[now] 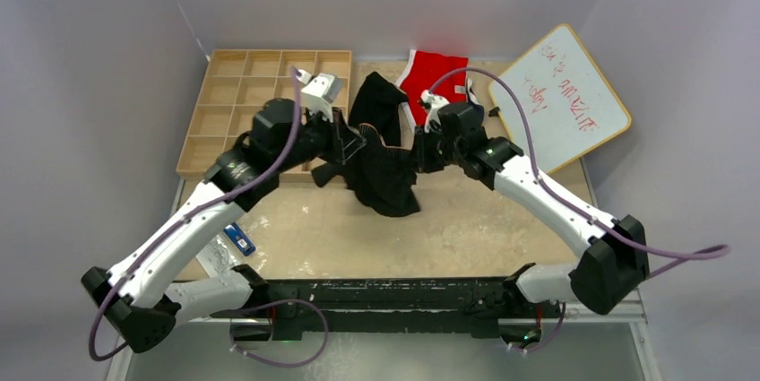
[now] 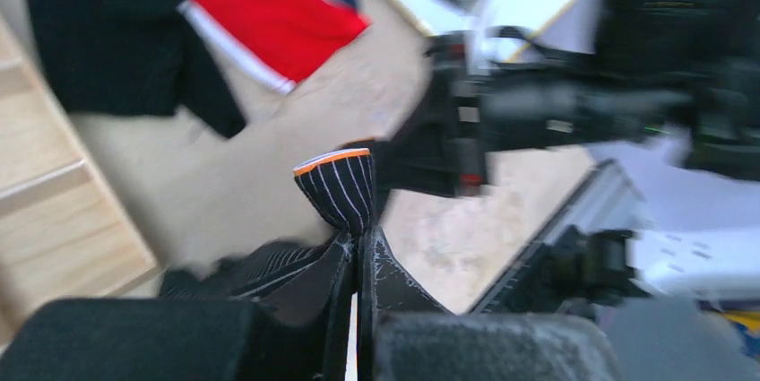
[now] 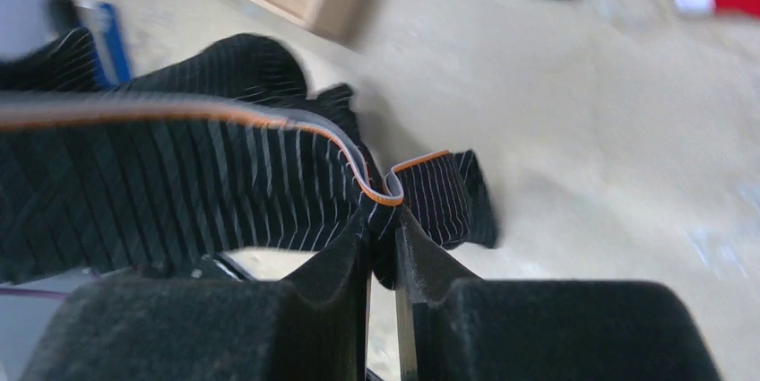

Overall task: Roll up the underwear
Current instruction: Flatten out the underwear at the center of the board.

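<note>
A black pinstriped underwear point(image 1: 387, 179) with an orange-edged waistband hangs above the table, stretched between both grippers. My left gripper point(image 1: 355, 144) is shut on one end of its waistband; in the left wrist view the jaws point(image 2: 363, 239) pinch the striped fabric point(image 2: 339, 186). My right gripper point(image 1: 418, 153) is shut on the other end; in the right wrist view the striped underwear point(image 3: 179, 186) runs left from the pinch point(image 3: 384, 224). A second black underwear point(image 1: 376, 101) lies flat behind, also in the left wrist view point(image 2: 107, 40).
The wooden grid tray point(image 1: 235, 103) stands at the back left. Red briefs with white trim point(image 1: 436, 76) lie at the back centre, beside a whiteboard point(image 1: 563, 94). A small blue object point(image 1: 239, 238) lies near the left arm.
</note>
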Available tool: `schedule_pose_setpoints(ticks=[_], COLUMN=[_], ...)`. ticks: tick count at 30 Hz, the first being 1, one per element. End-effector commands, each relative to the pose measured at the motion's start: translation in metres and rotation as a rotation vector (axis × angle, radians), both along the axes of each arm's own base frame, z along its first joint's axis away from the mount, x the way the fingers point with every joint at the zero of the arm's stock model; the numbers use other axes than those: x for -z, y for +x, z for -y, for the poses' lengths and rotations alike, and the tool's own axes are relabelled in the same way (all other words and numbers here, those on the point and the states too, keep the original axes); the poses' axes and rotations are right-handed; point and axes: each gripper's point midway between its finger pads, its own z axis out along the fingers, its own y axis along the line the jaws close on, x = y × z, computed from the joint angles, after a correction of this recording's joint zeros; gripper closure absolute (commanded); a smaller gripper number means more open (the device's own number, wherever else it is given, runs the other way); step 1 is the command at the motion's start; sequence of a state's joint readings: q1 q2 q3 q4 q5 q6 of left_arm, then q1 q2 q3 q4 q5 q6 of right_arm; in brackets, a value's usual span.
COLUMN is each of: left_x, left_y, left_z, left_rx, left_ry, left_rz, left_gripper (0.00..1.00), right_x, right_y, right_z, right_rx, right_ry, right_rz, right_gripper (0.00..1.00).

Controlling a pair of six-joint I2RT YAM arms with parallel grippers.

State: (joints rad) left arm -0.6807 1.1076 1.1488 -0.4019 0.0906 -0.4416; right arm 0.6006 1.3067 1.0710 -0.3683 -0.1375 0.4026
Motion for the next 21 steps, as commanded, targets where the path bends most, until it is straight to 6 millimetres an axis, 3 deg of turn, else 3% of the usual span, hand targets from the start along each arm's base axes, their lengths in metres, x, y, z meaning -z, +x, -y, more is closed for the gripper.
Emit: schedule_pose_setpoints(ticks=[1, 3, 5, 9, 10, 12, 15, 18, 21], left_x=[-0.071, -0.083, -0.095, -0.088, -0.073, -0.047, 0.009, 0.052, 0.089], left_y=[-0.062, -0.083, -0.094, -0.102, -0.098, -0.091, -0.073, -0.076, -0.073], left_z=[0.005, 0.006, 0.008, 0.030, 0.040, 0.058, 0.094, 0.141, 0.182], left_rx=[0.246, 0.319, 0.349, 0.468, 0.482, 0.493, 0.482, 0.545, 0.567], left_ry=[-0.120, -0.167, -0.225, -0.318, -0.317, -0.326, -0.322, -0.268, -0.187], left_rz=[0.020, 0.004, 0.004, -0.040, -0.088, -0.137, -0.239, -0.306, -0.368], left_gripper=[1.00, 1.00, 1.00, 1.00, 1.00, 1.00, 1.00, 1.00, 1.00], right_x=[-0.072, -0.073, -0.058, 0.006, 0.022, 0.049, 0.072, 0.061, 0.041], right_y=[0.017, 0.021, 0.027, 0.035, 0.036, 0.039, 0.039, 0.035, 0.026], right_z=[-0.055, -0.062, -0.059, -0.025, -0.011, 0.021, 0.078, 0.124, 0.154], right_rx=[-0.186, -0.196, -0.169, -0.040, -0.002, 0.086, 0.244, 0.395, 0.534], right_ry=[0.247, 0.257, 0.223, 0.067, 0.024, -0.051, -0.152, -0.204, -0.248], right_rz=[0.127, 0.115, 0.094, -0.002, -0.029, -0.081, -0.166, -0.143, -0.095], right_gripper=[0.85, 0.85, 0.82, 0.77, 0.73, 0.51, 0.40, 0.19, 0.08])
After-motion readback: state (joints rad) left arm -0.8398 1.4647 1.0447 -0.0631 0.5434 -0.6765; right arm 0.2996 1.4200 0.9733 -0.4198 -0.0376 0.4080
